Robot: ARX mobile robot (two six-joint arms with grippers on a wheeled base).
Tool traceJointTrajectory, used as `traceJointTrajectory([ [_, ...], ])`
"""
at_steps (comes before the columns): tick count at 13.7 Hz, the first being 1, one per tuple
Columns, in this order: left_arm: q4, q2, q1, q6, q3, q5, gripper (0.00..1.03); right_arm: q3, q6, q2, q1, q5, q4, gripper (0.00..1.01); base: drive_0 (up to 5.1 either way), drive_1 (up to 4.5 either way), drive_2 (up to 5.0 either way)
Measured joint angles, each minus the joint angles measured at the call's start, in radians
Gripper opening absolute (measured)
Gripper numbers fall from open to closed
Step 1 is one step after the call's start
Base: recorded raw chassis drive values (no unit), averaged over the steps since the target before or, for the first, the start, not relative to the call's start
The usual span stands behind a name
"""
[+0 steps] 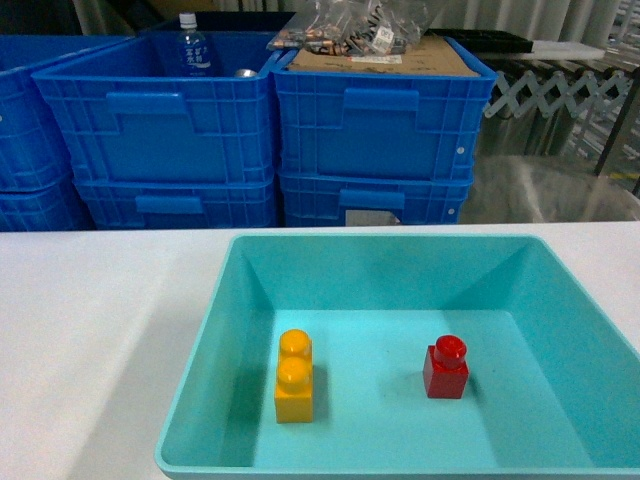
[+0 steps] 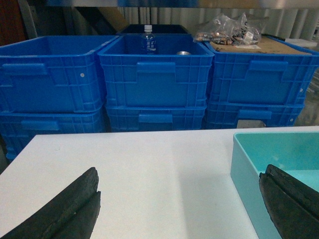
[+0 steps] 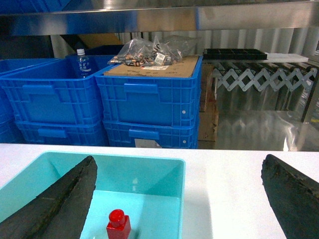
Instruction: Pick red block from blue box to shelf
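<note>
Glossy red block (image 1: pixel 446 368), one round stud, upright in blue box (image 1: pixel 250 300).

one red block (image 1: pixel 445 367), one orange brick (image 1: pixel 294 388), one blue box (image 1: pixel 240 290), one bottle (image 1: pixel 192 45), several dark-blue crates (image 1: pixel 160 125)
</note>
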Motion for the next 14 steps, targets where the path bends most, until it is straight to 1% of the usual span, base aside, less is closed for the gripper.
traceJointTrajectory([
  [14, 0.0, 0.0, 0.0, 0.0, 0.0, 0.0, 0.98, 0.0, 0.0, 0.0, 0.0, 0.0, 0.0, 0.98, 0.0, 0.0, 0.0],
])
